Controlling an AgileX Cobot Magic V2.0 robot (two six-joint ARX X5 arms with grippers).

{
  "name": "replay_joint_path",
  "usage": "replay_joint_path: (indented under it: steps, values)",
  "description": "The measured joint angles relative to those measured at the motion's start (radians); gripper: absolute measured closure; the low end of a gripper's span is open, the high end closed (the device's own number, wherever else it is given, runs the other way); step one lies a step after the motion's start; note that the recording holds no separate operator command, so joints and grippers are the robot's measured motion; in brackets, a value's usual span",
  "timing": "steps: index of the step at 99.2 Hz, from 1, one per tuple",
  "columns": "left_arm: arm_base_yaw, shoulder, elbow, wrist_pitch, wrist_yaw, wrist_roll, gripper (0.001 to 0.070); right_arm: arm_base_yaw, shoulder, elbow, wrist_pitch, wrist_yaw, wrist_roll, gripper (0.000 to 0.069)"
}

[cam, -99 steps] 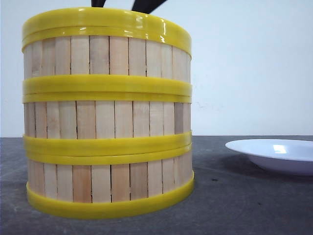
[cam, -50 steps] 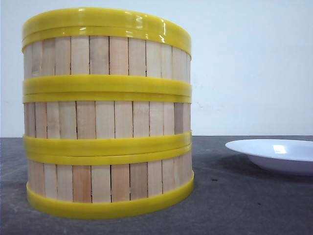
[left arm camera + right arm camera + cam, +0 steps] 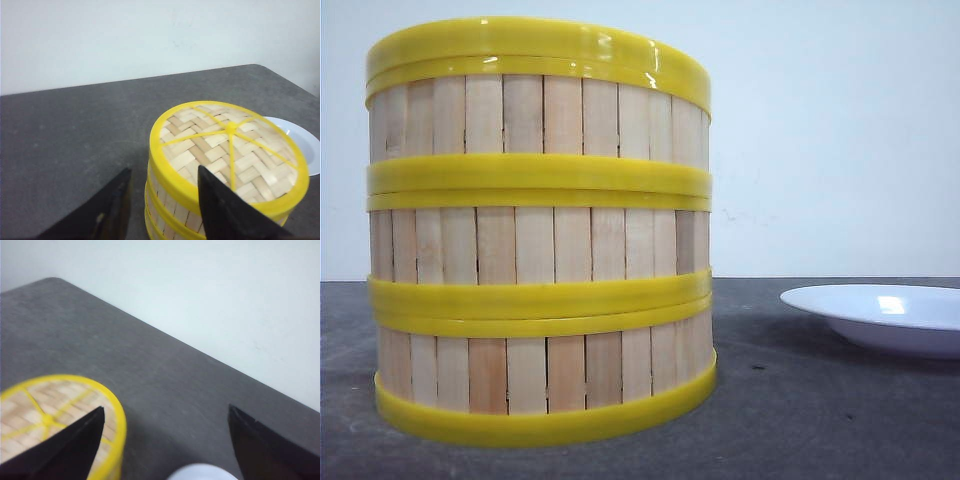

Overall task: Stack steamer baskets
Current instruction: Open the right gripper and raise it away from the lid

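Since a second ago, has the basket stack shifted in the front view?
No. The stack of steamer baskets sits in the same spot against the white plate and the table's far edge; only the dark tool tips above its top rim are gone.

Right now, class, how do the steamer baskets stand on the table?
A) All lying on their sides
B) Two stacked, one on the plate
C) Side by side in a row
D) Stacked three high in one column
D: the front view shows the steamer baskets as one three-tier column beside the white plate.
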Motion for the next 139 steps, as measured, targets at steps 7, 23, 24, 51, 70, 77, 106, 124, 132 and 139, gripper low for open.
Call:
replay_joint_path:
  steps: [7, 23, 24, 51, 70, 77, 106, 124, 132, 139]
  values:
    - [0.000, 0.000, -0.038, 0.029, 0.001, -0.002, 0.0470, 0.000, -0.087, -0.111, 0.026, 0.021, 0.001, 0.0213]
    - [0.000, -0.024, -0.129, 0.091, 0.001, -0.002, 0.0470, 0.000, -0.308, -0.425, 0.137, 0.028, 0.046, 0.0213]
    - [0.000, -0.027, -0.135, 0.096, 0.001, -0.002, 0.0470, 0.000, -0.322, -0.445, 0.145, 0.028, 0.050, 0.0213]
    - [0.000, -0.097, -0.231, 0.132, 0.001, -0.002, 0.0470, 0.000, -0.598, -0.822, 0.229, 0.028, 0.154, 0.0213]
    - [0.000, -0.097, -0.231, 0.132, 0.001, -0.004, 0.0470, 0.000, -0.610, -0.837, 0.232, 0.028, 0.169, 0.0213]
    - [0.000, -0.097, -0.231, 0.132, 0.001, -0.004, 0.0470, 0.000, -0.611, -0.837, 0.237, 0.029, 0.169, 0.0213]
    - [0.000, -0.097, -0.231, 0.132, 0.001, -0.005, 0.0673, 0.000, -0.611, -0.837, 0.254, 0.027, 0.168, 0.0619]
    - [0.000, -0.097, -0.231, 0.128, 0.001, -0.006, 0.0685, 0.000, -0.611, -0.837, 0.254, 0.027, 0.169, 0.0677]
    - [0.000, -0.097, -0.231, 0.106, 0.001, -0.015, 0.0685, 0.000, -0.611, -0.837, 0.257, 0.027, 0.169, 0.0680]
    - [0.000, -0.097, -0.231, 0.103, 0.001, -0.021, 0.0685, 0.000, -0.611, -0.837, 0.265, 0.027, 0.169, 0.0681]
